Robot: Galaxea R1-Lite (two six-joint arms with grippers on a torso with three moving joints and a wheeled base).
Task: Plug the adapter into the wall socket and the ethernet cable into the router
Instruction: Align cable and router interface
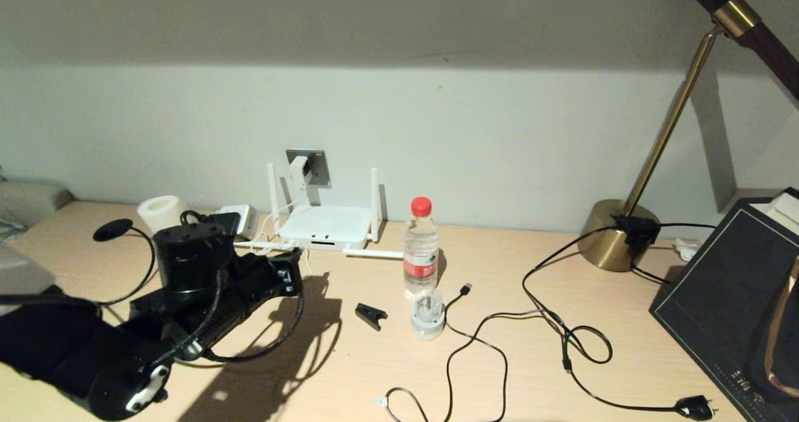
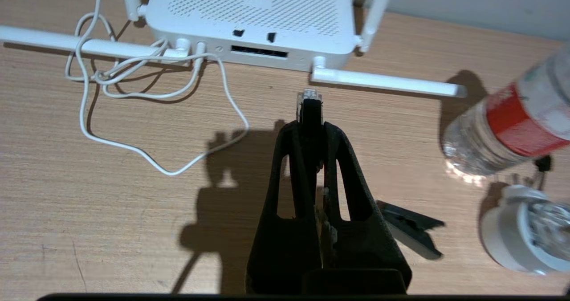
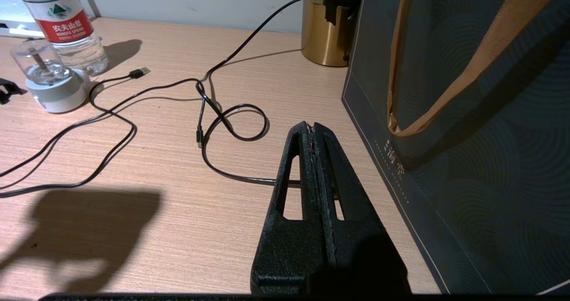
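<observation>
The white router (image 1: 318, 225) lies flat against the wall, its dark ports (image 2: 258, 51) facing my left gripper. Above it, the white adapter (image 1: 299, 171) sits in the grey wall socket (image 1: 319, 162), and its thin white cord (image 2: 164, 91) loops down to the router's edge. My left gripper (image 2: 310, 125) is shut on the ethernet cable (image 1: 298, 314). The cable's clear-tipped connector (image 2: 310, 99) sticks out past the fingertips, a short way before the ports and to one side of them. My right gripper (image 3: 313, 129) is shut and empty, low over the table beside a dark bag.
A water bottle (image 1: 421, 247), a white clear-domed gadget (image 1: 428, 316) and a black clip (image 1: 371, 314) stand right of the router. Thin black cables (image 1: 474, 341) trail across the table. A brass lamp base (image 1: 618, 235) and the dark paper bag (image 1: 730, 303) fill the right side.
</observation>
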